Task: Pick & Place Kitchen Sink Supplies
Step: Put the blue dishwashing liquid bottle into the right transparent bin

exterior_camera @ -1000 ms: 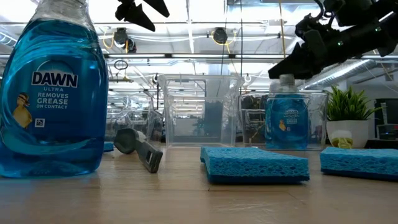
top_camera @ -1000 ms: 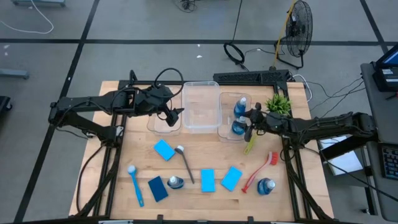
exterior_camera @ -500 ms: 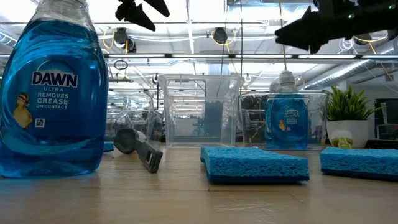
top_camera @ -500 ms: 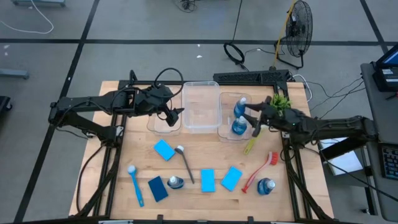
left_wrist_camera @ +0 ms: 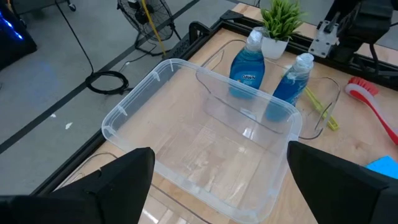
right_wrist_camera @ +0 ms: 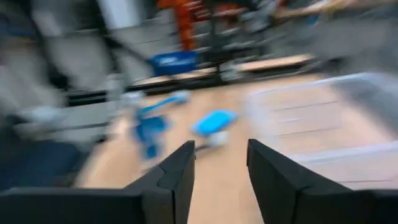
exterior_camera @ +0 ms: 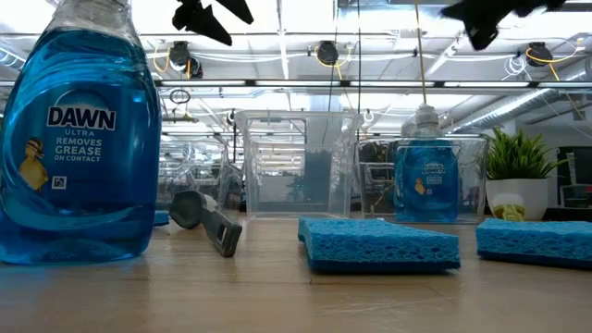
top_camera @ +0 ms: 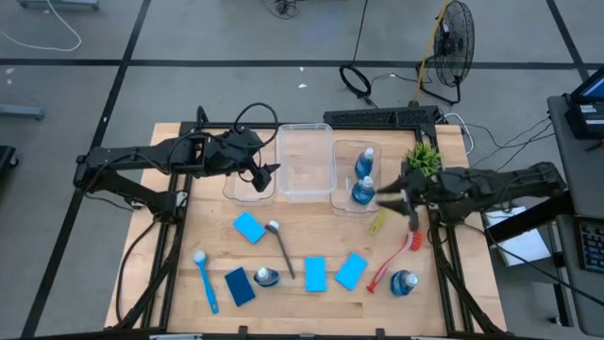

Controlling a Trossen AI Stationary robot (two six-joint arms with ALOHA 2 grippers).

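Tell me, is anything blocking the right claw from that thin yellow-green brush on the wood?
Nothing visible does. The right gripper is moving, partly open and empty, high above the thin yellow-green brush, which lies bare on the wooden table by the clear plastic bin holding two blue soap bottles.

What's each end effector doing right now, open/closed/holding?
Left end effector: open, empty, over the clear bin.
Right end effector: fingers apart with nothing between them, swinging over the table's right side.

Two dark jointed arms, seemingly black-cabled.
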